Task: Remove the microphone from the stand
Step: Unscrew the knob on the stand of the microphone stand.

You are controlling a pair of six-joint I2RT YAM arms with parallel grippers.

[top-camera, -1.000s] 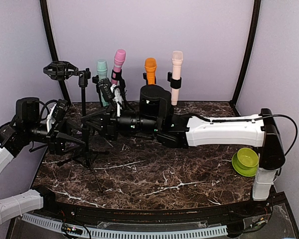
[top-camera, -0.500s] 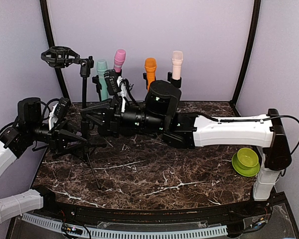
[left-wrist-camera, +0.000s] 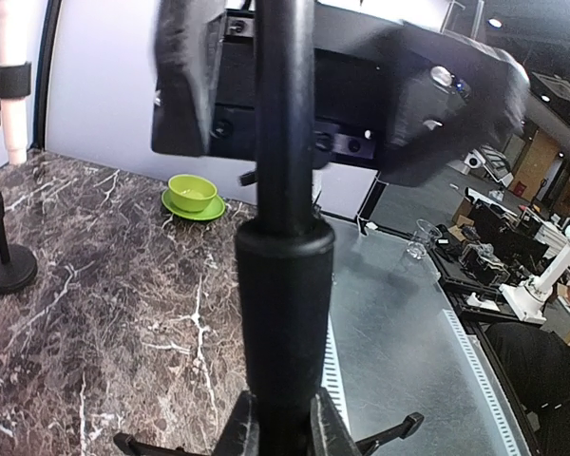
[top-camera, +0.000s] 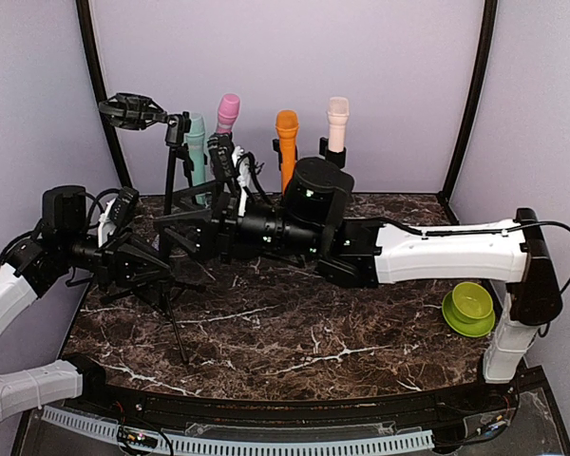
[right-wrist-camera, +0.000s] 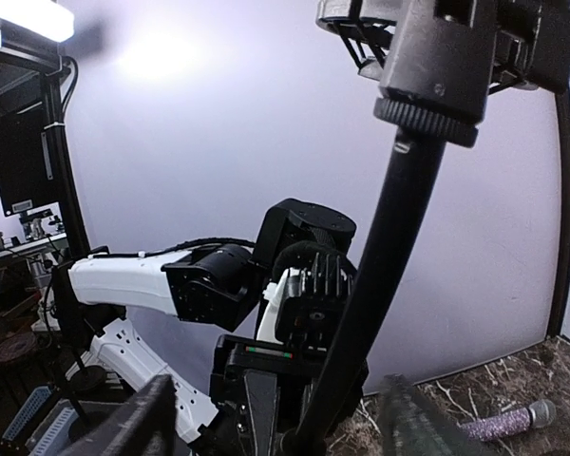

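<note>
Handover step, prob: tripod mic stand (right-wrist-camera: 373,266) passing from right gripper (right-wrist-camera: 285,418) to left gripper (left-wrist-camera: 283,429). Left gripper pinched tight on the stand's pole (left-wrist-camera: 283,190), low down near the leg hub, pole rising straight out from btwn its fingers. Right gripper spread, pole btwn its fingers w/ a gap each side, nothing gripped. Shock mount (top-camera: 133,109) at pole's top, high above right gripper; looks empty, but hard to confirm from these angles. Purple mic (right-wrist-camera: 513,418) lying flat on marble table (top-camera: 313,332), beyond right gripper's fingers and off to one side, well apart from the pole; taken to be the task's mic, already out of the mount. Not visible from overhead.

Next: calls for backing right gripper straight off the pole w/o clipping it. Stand leaning, feet off the table, so sole hold now w/ left gripper; needs firm clamp, then slow lowering onto all legs.

Vs 1 s ago: stand upright then, legs already off the table; tilted now, shock mount higher and closer to teal mic (top-camera: 196,142). Left gripper part-open then, clamped now; right gripper shut on pole then, released now.
</note>
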